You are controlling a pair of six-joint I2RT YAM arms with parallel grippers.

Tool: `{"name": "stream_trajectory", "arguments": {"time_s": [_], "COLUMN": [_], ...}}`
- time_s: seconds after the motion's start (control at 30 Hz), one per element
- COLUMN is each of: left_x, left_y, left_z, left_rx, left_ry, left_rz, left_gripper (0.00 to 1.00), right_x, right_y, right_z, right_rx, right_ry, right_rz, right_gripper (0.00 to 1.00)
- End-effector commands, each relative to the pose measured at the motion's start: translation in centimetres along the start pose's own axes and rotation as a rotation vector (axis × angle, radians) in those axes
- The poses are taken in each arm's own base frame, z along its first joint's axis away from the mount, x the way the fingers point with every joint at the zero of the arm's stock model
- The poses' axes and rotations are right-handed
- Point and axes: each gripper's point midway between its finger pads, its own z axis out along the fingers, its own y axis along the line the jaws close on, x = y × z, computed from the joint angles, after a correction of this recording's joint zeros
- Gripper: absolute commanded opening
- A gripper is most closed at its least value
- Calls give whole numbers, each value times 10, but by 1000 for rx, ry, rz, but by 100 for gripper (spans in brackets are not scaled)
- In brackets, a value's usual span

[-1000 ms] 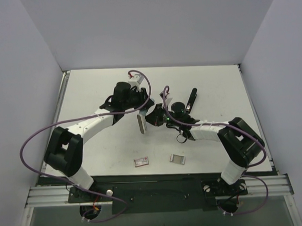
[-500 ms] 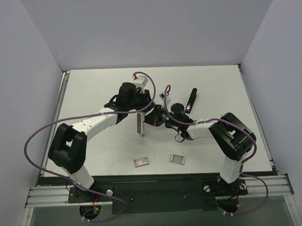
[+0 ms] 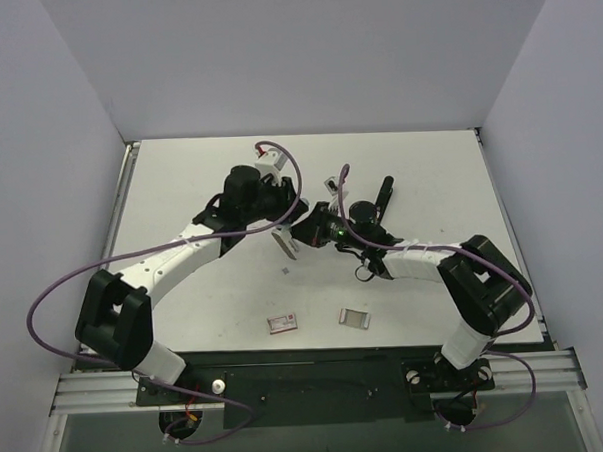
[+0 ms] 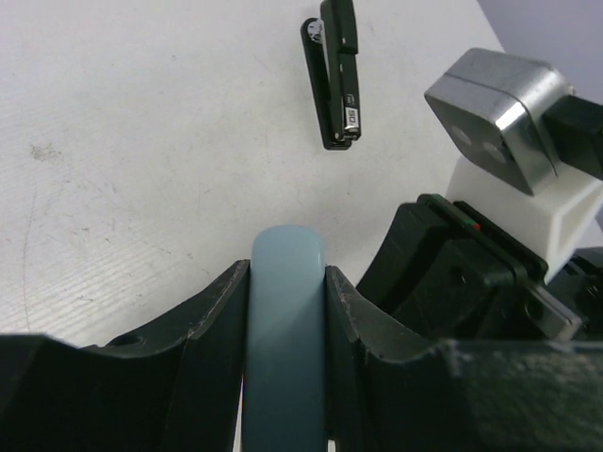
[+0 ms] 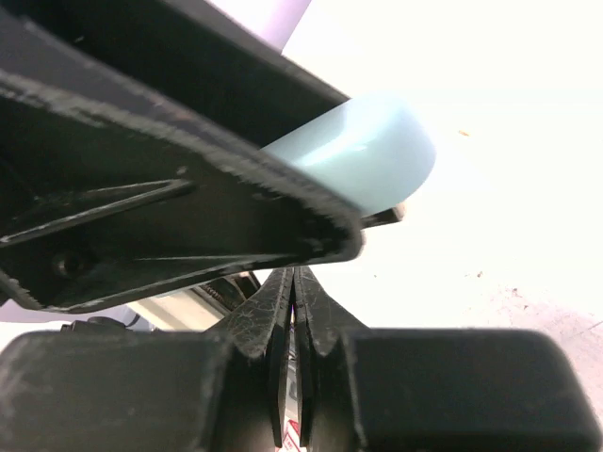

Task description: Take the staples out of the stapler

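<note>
Gripping the pale blue stapler [image 3: 285,244] at mid-table, the left gripper [image 4: 286,282] clamps its two fingers against the stapler's flanks at a moderate opening. In the top view, the stapler's long axis slants from the gripper down toward the near-right. In the left wrist view, its rounded end points away from the wrist, over the table. The right gripper [image 5: 295,301] is fully closed on nothing, with its tips just beside the stapler.

A black stapler [image 3: 382,197] lies farther right. A small red-marked box [image 3: 283,324] and a grey flat piece [image 3: 356,318] lie near the front edge.

Compared with one second ago, the stapler's outline is shorter and more slanted. A small grey speck [image 3: 287,273] now lies on the table below it. The left arm's elbow has shifted left.
</note>
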Motion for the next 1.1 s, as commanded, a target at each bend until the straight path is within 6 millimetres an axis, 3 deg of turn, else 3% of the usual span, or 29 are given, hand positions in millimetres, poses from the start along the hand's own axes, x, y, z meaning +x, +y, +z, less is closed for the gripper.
{"name": "stream_trajectory", "arguments": {"time_s": [0.0,0.37,0.43,0.47,0.5,0.67,0.83,1.07], "left_x": [-29,-26,-23,-26,-25,-25,-29,-35], "left_y": [-34,-55,-56,-59,-59,-67,-77,-97], "left_z": [-26,-63,-70,-77,-80,-107,-131,-165], "left_rx": [112,190,191,197,198,218,251,344], "left_ry": [-107,-125,-127,-141,-142,-192,-265,-364], "left_rz": [-17,-25,-23,-19,-20,-29,-54,-123], "left_gripper": [0,0,0,0,0,0,0,0], "right_x": [-16,-35,-35,-41,-39,-50,-36,-1], "right_y": [23,29,22,28,19,27,38,81], "right_z": [-12,-36,-46,-51,-56,-87,-112,-128], "right_rx": [-44,55,120,123,178,272,282,141], "right_ry": [-31,-56,-48,-66,-50,-75,-63,-6], "right_rz": [-87,-203,-224,-246,-259,-359,-376,-321], "right_gripper": [0,0,0,0,0,0,0,0]}}
